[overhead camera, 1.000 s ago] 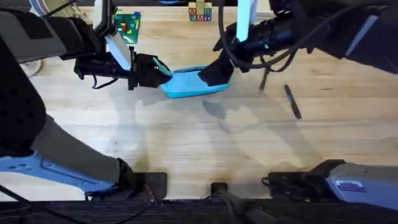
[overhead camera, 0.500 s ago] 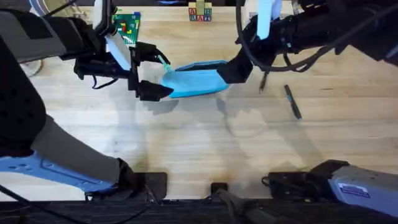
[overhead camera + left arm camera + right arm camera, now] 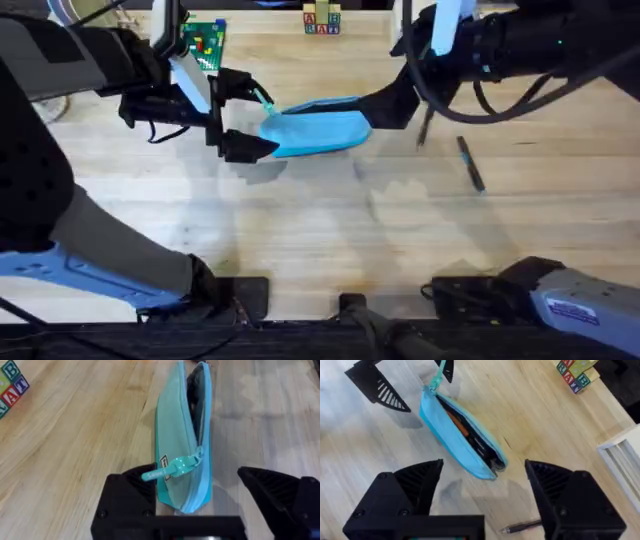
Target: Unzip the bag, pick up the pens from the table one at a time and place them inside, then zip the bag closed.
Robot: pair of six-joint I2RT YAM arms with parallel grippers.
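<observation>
Left gripper (image 3: 247,117): 2 black fingers spread wide, straddling the near end of the bag (image 3: 315,128), nothing clamped. Zipper pull (image 3: 170,467) lying between the fingers in the left wrist view; contact with a finger cannot be told.

Right gripper (image 3: 482,482): fingers spread wide, nothing held, hovering just off the bag's other end; bag visible between and beyond the fingers in the right wrist view.

Bag: light blue soft fabric pouch, oblong, rounded ends, lying on the table (image 3: 320,220) between the 2 grippers, far-centre of the board. Long axis roughly left–right in the overhead view, right end tilted slightly away. Zipper along the top edge drawn open; mouth gaping, dark pens and 1 orange item (image 3: 456,421) visible inside.

Loose pens: 1 dark pen (image 3: 470,163) on the wood to the right of the bag, lying diagonally; a 2nd thin dark pen (image 3: 424,127) just beside the right gripper, nearly upright in the overhead view.

Table: light wooden planks, visible grain.

Background: lettered toy blocks (image 3: 321,21) and a green board with coloured bricks (image 3: 205,42) at the far edge.
</observation>
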